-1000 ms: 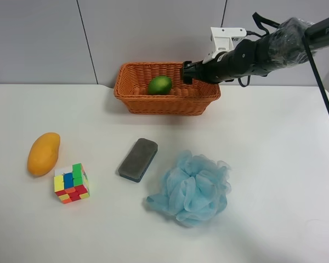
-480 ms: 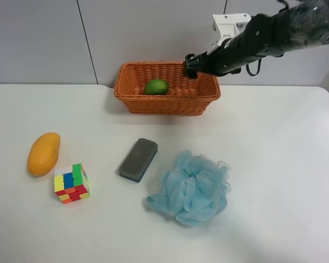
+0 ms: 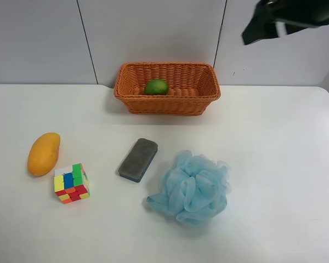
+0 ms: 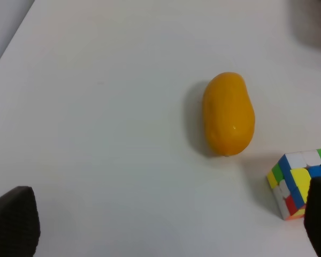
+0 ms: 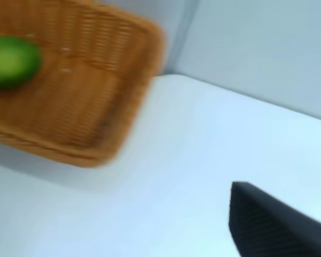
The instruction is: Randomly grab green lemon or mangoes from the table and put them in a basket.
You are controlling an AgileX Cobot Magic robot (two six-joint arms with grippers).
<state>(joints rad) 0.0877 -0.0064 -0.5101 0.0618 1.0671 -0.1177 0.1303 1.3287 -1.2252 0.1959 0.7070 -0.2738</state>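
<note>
The green lemon (image 3: 156, 86) lies inside the orange wicker basket (image 3: 208, 93) at the back of the white table (image 3: 274, 142). In the right wrist view the lemon (image 5: 10, 61) sits in the blurred basket (image 5: 96, 118). The mango (image 3: 44, 153) lies on the table at the exterior high view's left, also in the left wrist view (image 4: 228, 113). My right gripper (image 3: 253, 32) is a dark blur high above the basket's right end; only one finger (image 5: 273, 225) shows, well off centre, holding nothing. My left gripper (image 4: 166, 190) is open and empty, short of the mango.
A colourful cube (image 3: 71, 182) stands just beside the mango and shows in the left wrist view (image 4: 299, 182). A grey block (image 3: 138, 159) lies mid-table. A blue bath pouf (image 3: 192, 187) sits to its right. A grey wall stands behind the basket.
My right gripper has lifted up and away to the right from over the basket. The lemon rolled a little and now rests in the basket. The rest has not moved.
</note>
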